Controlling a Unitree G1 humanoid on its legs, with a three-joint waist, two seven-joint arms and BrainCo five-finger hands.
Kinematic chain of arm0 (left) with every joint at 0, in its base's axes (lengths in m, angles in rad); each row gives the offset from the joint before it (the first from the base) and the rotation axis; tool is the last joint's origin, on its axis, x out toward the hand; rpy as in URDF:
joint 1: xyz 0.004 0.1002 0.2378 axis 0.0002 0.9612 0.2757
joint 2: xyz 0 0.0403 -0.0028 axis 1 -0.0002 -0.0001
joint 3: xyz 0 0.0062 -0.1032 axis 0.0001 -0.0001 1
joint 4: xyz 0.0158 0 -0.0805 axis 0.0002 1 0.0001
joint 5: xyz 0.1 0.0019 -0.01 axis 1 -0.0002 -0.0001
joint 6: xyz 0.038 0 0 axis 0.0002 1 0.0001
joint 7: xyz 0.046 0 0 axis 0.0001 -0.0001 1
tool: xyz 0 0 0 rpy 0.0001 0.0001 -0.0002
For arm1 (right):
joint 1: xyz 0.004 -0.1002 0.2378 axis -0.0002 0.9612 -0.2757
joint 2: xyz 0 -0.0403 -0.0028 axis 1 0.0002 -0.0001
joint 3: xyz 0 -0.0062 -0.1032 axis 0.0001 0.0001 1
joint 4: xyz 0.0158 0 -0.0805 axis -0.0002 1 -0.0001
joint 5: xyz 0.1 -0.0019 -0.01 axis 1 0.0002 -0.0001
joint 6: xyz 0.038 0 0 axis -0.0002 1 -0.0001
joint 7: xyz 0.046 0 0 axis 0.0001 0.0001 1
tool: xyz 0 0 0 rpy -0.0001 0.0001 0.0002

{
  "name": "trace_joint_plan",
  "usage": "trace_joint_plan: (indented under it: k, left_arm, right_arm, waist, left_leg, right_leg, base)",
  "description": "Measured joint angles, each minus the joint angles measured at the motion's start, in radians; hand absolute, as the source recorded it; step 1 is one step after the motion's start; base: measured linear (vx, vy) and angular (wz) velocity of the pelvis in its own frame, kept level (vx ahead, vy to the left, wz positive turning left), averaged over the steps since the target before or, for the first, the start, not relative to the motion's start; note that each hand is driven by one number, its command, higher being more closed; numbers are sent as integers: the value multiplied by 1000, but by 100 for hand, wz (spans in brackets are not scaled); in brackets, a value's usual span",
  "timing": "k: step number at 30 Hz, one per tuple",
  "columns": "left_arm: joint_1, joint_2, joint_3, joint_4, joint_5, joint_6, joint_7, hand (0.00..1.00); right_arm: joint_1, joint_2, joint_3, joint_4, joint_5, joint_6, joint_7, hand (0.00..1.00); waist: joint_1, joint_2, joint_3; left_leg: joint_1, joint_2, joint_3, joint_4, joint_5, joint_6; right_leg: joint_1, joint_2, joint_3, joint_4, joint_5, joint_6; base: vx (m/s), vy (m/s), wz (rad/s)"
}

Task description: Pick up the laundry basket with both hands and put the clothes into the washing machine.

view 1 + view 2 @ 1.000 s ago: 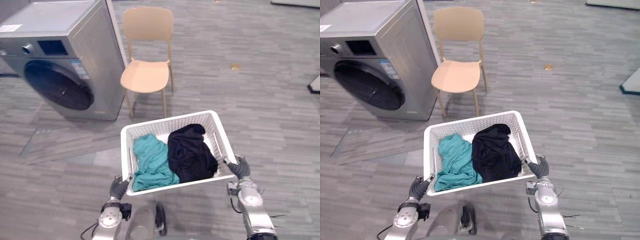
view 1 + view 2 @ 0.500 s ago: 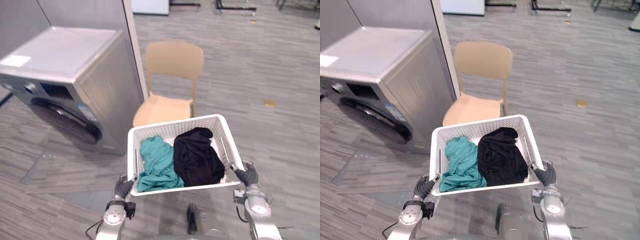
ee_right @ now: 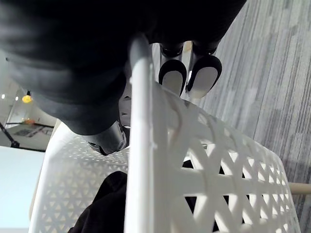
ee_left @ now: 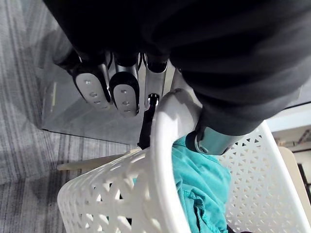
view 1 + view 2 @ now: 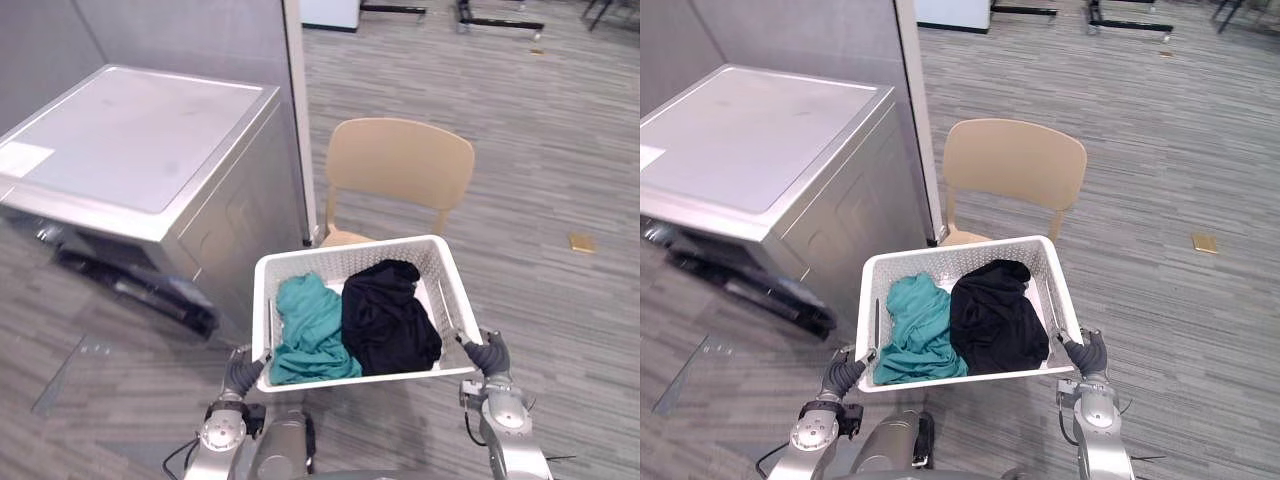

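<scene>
I hold a white lattice laundry basket (image 5: 352, 256) up in front of me, level above the floor. Inside lie a teal garment (image 5: 310, 330) on its left side and a black garment (image 5: 388, 320) on its right. My left hand (image 5: 241, 374) is shut on the basket's left rim (image 4: 165, 145), fingers (image 4: 121, 92) curled under it. My right hand (image 5: 489, 355) is shut on the right rim (image 3: 138, 121). The silver front-loading washing machine (image 5: 140, 180) stands ahead to the left, its dark door (image 5: 130, 285) low on its front.
A tan chair (image 5: 398, 175) stands right behind the basket, beside the washer. A grey partition post (image 5: 300, 110) rises between washer and chair. Grey plank floor spreads to the right, with a small tan scrap (image 5: 582, 242) on it.
The camera has moved forward and closer to the washer and chair, which now sit lower and larger in view. The basket stays held in both hands, clothes unchanged.
</scene>
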Motion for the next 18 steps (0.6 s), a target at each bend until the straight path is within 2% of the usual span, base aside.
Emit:
trace_joint_plan:
  k: [1, 2, 3, 4, 6, 7, 8, 10, 13, 15, 18]
  left_arm:
    - [0, 4, 0, 6, 0, 0, 0, 100]
    - [-1, 8, 0, 18, 0, 0, 0, 100]
    - [-3, 9, 0, 25, 0, 0, 0, 100]
    - [-7, 22, 0, 39, 0, -2, 0, 100]
    - [-35, 1, -8, 93, 2, -1, 0, 100]
    - [-42, -18, -9, 98, 10, 0, 3, 100]
    - [-53, -18, -11, 106, 10, -1, 4, 100]
    - [-108, -18, -20, 146, 9, -1, 23, 100]
    - [-184, -19, -18, 153, 7, -1, 50, 100]
    - [-281, -19, 5, 153, 4, -1, 92, 100]
    - [-395, -21, 41, 154, -3, -1, 138, 100]
  right_arm:
    - [2, -1, 5, 4, -1, 0, 0, 100]
    - [3, -5, 14, 5, -2, 0, 0, 100]
    - [3, -9, 21, 5, -2, 0, -1, 100]
    - [2, -10, 31, 5, -4, 0, -3, 100]
    - [-8, -29, 28, 36, -5, -1, -5, 100]
    - [-16, -52, 30, 57, -6, 2, -6, 100]
    - [-18, -56, 30, 62, -6, 2, -10, 100]
    - [-31, -56, 32, 70, -6, 2, -33, 100]
    - [-81, -56, 34, 67, 2, 2, -62, 100]
    - [-150, -55, 46, 60, 20, 2, -95, 100]
    - [-227, -48, 50, 19, 41, 1, -133, 100]
  waist:
    - [-2, 0, 0]
    - [-4, 0, 0]
    - [-15, -3, -3]
    - [-22, -34, -11]
    - [-33, -7, -10]
    - [-28, 15, -8]
    - [-28, 19, -6]
    - [-27, 10, 10]
    - [-24, 5, 47]
    - [-18, 7, 87]
    - [4, 8, 136]
  left_leg:
    - [23, 0, 11, -20, 0, 0]
    - [50, 0, 22, -47, 1, -2]
    - [54, 2, 30, -53, 3, -5]
    - [41, -22, 28, -33, 6, -11]
    - [33, -12, -6, -22, 9, -17]
    - [27, 5, -19, -30, 12, -23]
    - [22, 9, -22, -44, 19, -35]
    - [1, 9, -26, -60, 42, -71]
    - [-98, 17, -34, 18, 42, -71]
    - [-243, 38, -40, 152, 35, -62]
    - [-385, 47, -47, 253, 30, -54]
  right_leg:
    - [-22, 8, -26, 5, -18, -7]
    - [-61, 32, -76, -25, -40, -36]
    - [-87, 56, -101, -88, -42, -48]
    - [-108, 89, -103, -259, 77, -99]
    - [-91, 98, -105, -272, 83, -103]
    - [-75, 122, -115, -324, 97, -111]
    - [-74, 127, -124, -343, 107, -119]
    - [-87, 127, -134, -367, 125, -128]
    - [-148, 124, -147, -355, 138, -134]
    - [-247, 120, -155, -302, 145, -140]
    - [-369, 110, -155, -237, 144, -139]
  base:
    - [215, 23, -43]
    - [191, -25, -25]
    - [268, -93, -13]
    - [230, -110, 14]
    - [181, -67, 10]
    - [176, -41, -8]
    - [154, -47, -8]
    - [80, -50, 9]
    - [-25, -11, 10]
    - [-138, 46, 12]
    - [-171, 58, 4]
